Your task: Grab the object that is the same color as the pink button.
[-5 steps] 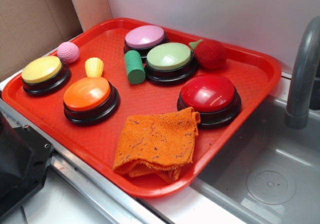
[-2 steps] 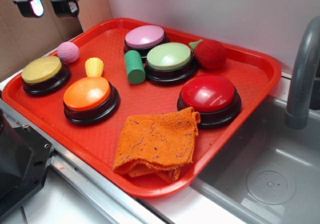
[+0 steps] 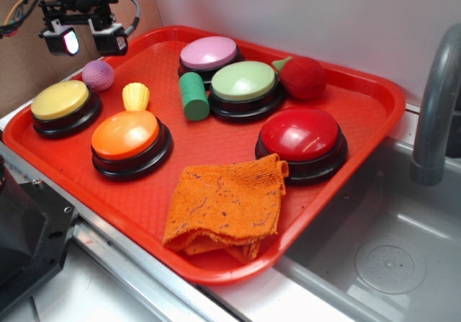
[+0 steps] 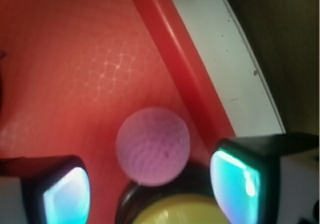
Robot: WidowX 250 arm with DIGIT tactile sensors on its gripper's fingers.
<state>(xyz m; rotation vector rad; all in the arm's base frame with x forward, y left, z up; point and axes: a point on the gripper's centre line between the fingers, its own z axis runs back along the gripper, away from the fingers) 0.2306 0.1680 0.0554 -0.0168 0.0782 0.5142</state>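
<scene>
Descending with jaws apart toward pink ball (image 3: 97,75), now lying on the tray (image 3: 374,99) between and just beneath them, beside the yellow button (image 3: 60,100); lining up for closing, matching pink button (image 3: 209,52).

The pink ball (image 3: 97,75) is small, round and dimpled; it rests on the tray (image 3: 346,156) near its far left edge; the pink button (image 3: 209,53), a pale pink dome on a black base, sits upright by the tray's far edge.
</scene>
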